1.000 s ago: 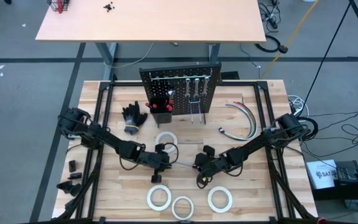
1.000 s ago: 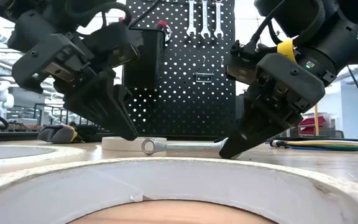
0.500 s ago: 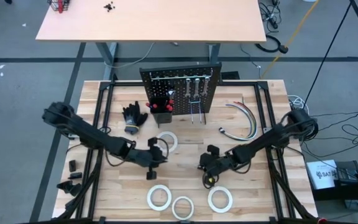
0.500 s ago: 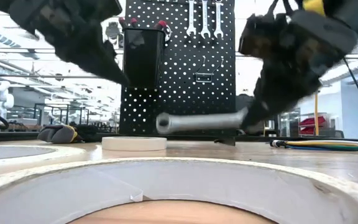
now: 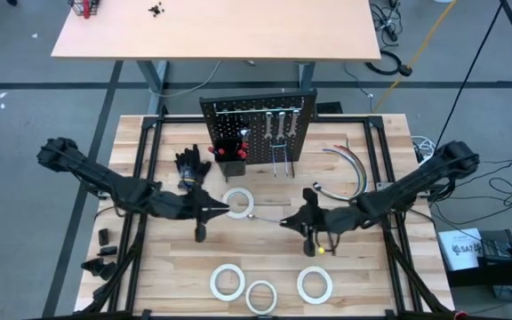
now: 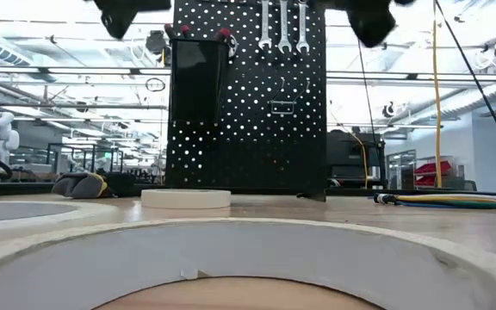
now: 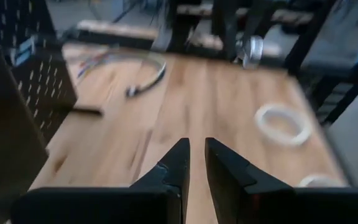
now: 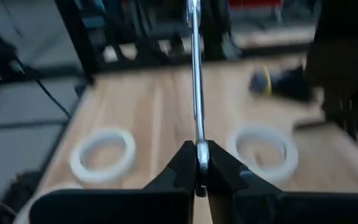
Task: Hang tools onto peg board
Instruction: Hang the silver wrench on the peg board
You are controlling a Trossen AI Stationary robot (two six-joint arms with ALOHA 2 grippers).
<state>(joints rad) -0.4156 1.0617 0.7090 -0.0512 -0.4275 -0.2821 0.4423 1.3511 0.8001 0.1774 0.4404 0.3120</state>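
The right gripper (image 8: 196,163) is clamped on the end of a silver wrench (image 8: 195,74), whose shank runs straight out from between its fingertips; seen from above, the wrench (image 5: 267,219) lies level in the air in front of the peg board (image 5: 258,127), its ring end toward the left arm. The left gripper (image 7: 196,163) is in front of the peg board too, off toward its left side, with its fingers drawn close, a thin gap showing between them and nothing in it; its tip sits just beside the wrench's ring end and over a tape roll (image 5: 237,202). Three more wrenches (image 6: 282,23) hang on hooks near the top of the peg board, beside its black bin (image 6: 196,82). Three more tape rolls (image 5: 261,292) lie farther from the peg board, near the table's (image 5: 389,133) front edge. Black gloves (image 5: 190,166) lie left of the peg board and curved hoses (image 5: 350,169) right of it.
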